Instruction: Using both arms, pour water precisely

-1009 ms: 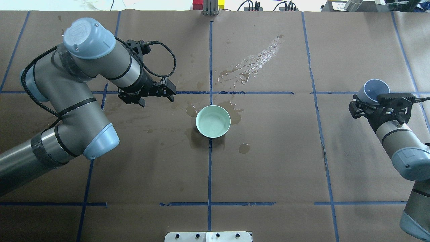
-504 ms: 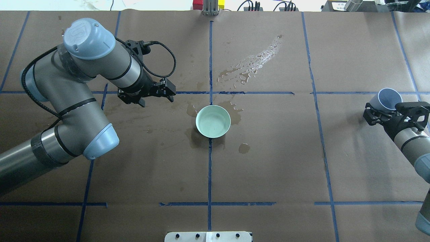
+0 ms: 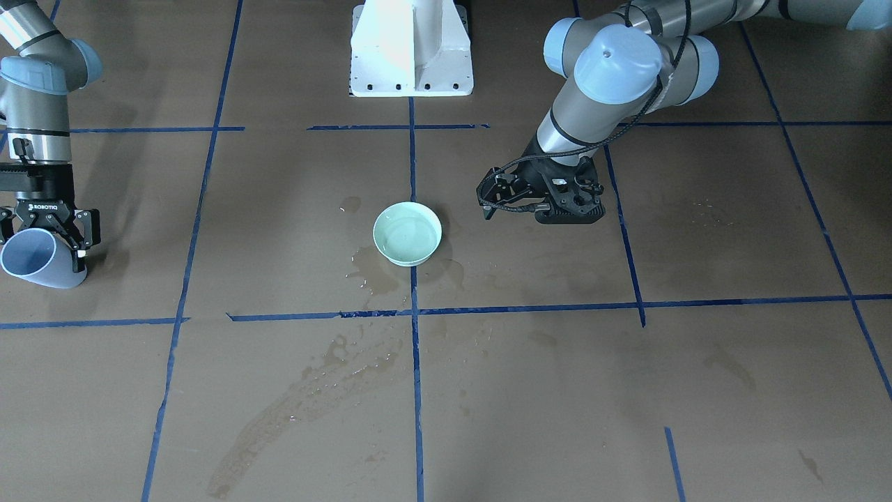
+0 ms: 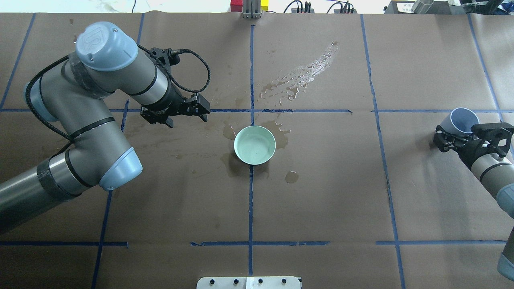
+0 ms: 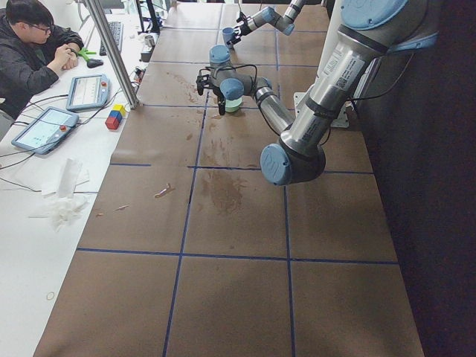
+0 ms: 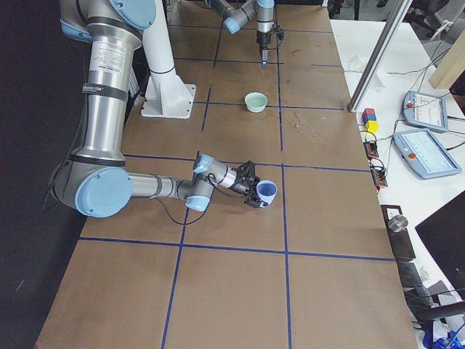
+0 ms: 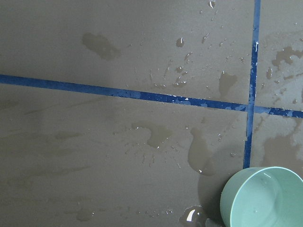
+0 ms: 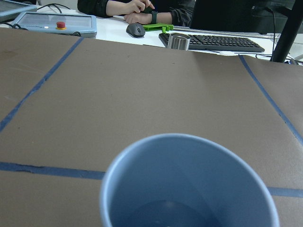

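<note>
A pale green bowl (image 4: 254, 144) stands at the table's centre with a little clear water (image 3: 406, 236) in it; it also shows in the left wrist view (image 7: 263, 198). My left gripper (image 4: 188, 119) hangs empty just left of the bowl, pointing down, its fingers spread. My right gripper (image 4: 455, 134) is shut on a tilted blue cup (image 4: 462, 120) at the far right, low over the paper. In the right wrist view the cup (image 8: 189, 189) fills the bottom, with a faint glossy trace at its bottom.
Brown paper with blue tape lines covers the table. A wet streak with droplets (image 4: 305, 74) lies beyond the bowl, and dark stains ring it. The white pedestal (image 3: 411, 49) stands at the robot's side. An operator (image 5: 30, 44), tablets and a keyboard lie past the far edge.
My right gripper has carried the blue cup to the right and slightly nearer, then nearly stopped. The left arm and the bowl have not moved.
</note>
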Robot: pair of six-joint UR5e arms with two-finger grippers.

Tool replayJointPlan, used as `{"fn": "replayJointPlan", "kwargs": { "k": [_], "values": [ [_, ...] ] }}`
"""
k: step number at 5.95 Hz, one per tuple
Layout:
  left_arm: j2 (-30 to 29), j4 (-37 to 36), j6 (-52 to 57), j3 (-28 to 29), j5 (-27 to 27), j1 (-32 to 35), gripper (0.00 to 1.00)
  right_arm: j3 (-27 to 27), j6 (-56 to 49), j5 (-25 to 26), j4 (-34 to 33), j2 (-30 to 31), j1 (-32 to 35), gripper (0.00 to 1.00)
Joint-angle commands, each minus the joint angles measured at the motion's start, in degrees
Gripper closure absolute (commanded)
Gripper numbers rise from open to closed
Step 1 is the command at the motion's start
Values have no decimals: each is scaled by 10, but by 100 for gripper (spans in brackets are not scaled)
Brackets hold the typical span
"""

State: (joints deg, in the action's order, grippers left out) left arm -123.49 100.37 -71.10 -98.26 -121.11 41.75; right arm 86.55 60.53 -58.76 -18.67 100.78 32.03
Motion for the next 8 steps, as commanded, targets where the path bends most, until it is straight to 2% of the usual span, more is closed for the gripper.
{"fn": "replayJointPlan", "kwargs": {
  "k": [1, 2, 8],
  "values": [
    [1, 0, 1, 1, 0, 0, 0, 0, -5, -7, 7, 1, 1, 43],
    [0, 0, 1, 0, -1, 0, 0, 0, -6, -13, 15, 1, 1, 0],
    [0, 0, 1, 0, -1, 0, 0, 8, 1, -13, 49, 32, 0, 0]
  ]
}}
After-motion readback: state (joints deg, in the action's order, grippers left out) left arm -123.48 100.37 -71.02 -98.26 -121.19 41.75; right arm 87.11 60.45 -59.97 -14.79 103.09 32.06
